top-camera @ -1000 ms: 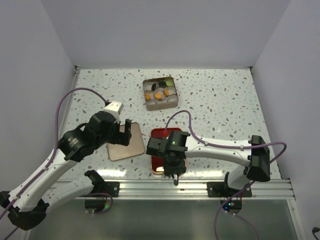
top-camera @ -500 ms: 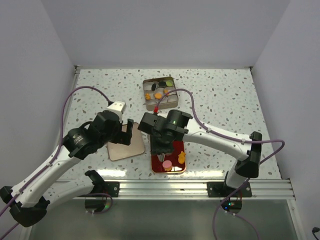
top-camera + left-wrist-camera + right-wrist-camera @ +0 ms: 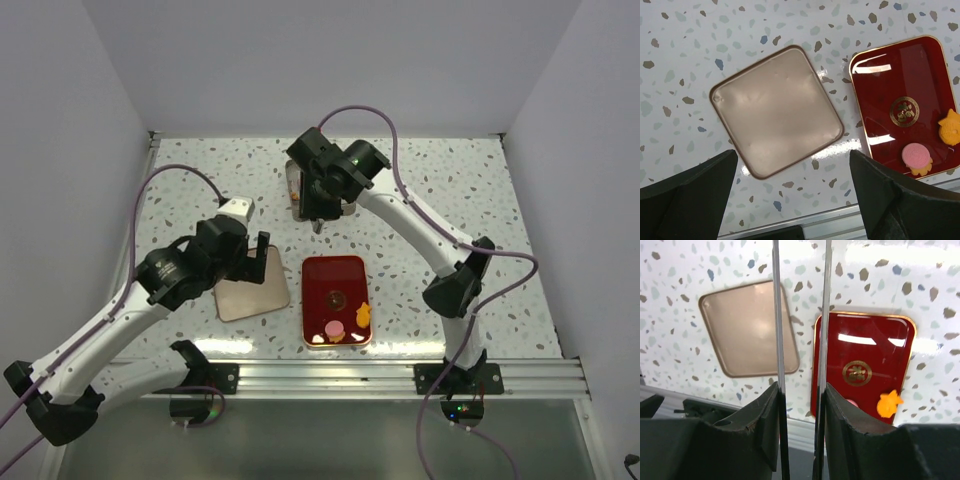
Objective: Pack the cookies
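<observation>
Two cookies [image 3: 916,156], pink and orange, are seen at the near end of the red tray [image 3: 890,75]. Over the tan lid [image 3: 775,110] the left claw [image 3: 793,156] is held wide open. The metal tongs [image 3: 778,330] are pinched in the right claw [image 3: 801,390].

Tray [image 3: 335,272] open above; R arm [image 3: 400,215], tongs [image 3: 777,315] cover tin [image 3: 291,186].
</observation>
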Controlling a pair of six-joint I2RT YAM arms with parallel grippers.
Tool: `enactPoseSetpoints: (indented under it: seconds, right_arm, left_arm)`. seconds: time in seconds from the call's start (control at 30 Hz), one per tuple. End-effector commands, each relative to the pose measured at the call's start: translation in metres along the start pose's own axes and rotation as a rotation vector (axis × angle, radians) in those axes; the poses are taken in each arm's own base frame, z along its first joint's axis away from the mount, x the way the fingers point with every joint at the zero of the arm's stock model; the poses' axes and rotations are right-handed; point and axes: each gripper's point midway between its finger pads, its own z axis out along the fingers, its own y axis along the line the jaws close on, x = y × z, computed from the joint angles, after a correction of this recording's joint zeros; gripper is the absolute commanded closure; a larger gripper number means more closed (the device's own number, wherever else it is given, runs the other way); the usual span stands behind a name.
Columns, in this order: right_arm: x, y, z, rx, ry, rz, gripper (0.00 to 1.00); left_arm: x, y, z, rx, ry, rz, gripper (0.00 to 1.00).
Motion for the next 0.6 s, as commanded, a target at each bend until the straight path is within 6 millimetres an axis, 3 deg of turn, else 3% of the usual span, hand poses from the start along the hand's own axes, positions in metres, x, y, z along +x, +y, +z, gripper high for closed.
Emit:
enactPoseSetpoints:
  seconds: [0.0, 0.2, 0.57]
  right_arm:
    - [0.013, -0.039, 0.0, 0.112, 0.129, -0.109, 0.72]
    - [-0.007, -0.049, 0.033, 0.099, 0.144, -0.079, 0.72]
    - [-0.008, -0.043, 0.072, 0.067, 0.182, -0.116, 0.73]
  left_arm:
    - [-0.021, -0.001, -0.005, -0.018, -0.058, -0.054, 0.0]
    - [-0.026, 0.001, -0.003, -0.046, -0.063, -0.066, 0.0]
    - [-0.032, 0.0, 0.001, -0.071, -0.056, -0.071, 0.0]
